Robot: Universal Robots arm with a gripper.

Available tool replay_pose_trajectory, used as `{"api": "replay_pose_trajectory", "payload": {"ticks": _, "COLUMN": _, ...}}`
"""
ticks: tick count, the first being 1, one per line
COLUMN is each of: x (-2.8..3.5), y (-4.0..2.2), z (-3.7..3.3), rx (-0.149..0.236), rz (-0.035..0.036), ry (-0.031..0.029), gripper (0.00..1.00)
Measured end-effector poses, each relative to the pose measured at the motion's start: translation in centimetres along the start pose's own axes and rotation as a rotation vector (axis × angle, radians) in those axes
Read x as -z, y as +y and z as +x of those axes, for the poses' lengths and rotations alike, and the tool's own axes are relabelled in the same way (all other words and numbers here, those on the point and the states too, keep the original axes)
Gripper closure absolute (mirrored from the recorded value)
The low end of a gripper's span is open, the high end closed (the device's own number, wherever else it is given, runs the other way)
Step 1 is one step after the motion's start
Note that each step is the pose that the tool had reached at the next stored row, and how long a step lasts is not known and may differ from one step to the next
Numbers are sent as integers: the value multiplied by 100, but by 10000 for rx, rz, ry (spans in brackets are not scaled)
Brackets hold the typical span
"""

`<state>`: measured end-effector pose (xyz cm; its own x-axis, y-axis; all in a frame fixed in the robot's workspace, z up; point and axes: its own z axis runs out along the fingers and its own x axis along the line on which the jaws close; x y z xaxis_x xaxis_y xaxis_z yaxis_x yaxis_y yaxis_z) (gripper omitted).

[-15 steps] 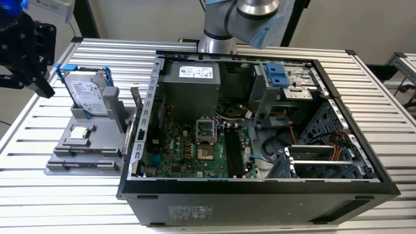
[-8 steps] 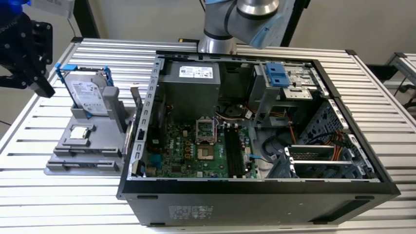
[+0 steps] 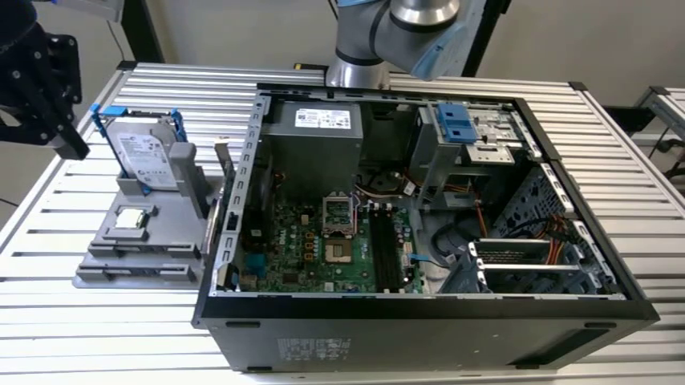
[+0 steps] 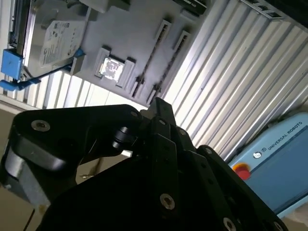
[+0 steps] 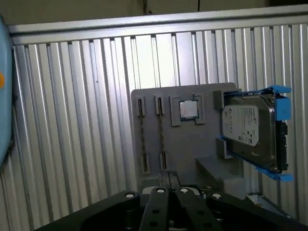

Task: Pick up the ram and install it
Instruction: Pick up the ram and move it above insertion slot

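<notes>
- A slatted silver metal table (image 3: 96,337) carries everything
- A black, open-sided computer case (image 3: 428,333) lies on it toward the exterior view's right, with its green motherboard (image 3: 300,241) facing up
- The grey-and-blue robot arm (image 3: 412,24) rises behind the case
- A flat grey plastic holder (image 3: 112,265) sits just beside the case, on the exterior view's left
- The black gripper (image 5: 171,175) hangs above the table at the exterior view's left edge, apart from the holder; in both wrist views its fingers are drawn together to a narrow point with nothing between them
- A silver hard drive in a blue bracket (image 3: 144,152) stands at one end of the holder
- A small square silver processor chip (image 3: 130,216) lies in a recess in the middle of the holder
- The ram (image 5: 142,137), a long thin stick, shows edge-on in both wrist views as a fine line between end clips, in the holder's narrow slots at the end away from the hard drive and untouched by the gripper; a second thin line (image 5: 162,134) runs just beside it, and I cannot tell board from bare slot
</notes>
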<state>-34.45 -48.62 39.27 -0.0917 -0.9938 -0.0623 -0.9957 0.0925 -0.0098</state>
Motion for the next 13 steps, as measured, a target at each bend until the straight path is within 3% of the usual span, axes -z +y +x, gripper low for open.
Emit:
{"api": "replay_pose_trajectory", "payload": {"ticks": 7, "x": 0, "y": 1, "z": -3, "rx": 1113, "rz": -70, "ry": -11, "gripper": 100}}
{"api": "replay_pose_trajectory", "payload": {"ticks": 13, "x": 0, "y": 0, "z": -3, "rx": 1423, "rz": -90, "ry": -14, "gripper": 100}}
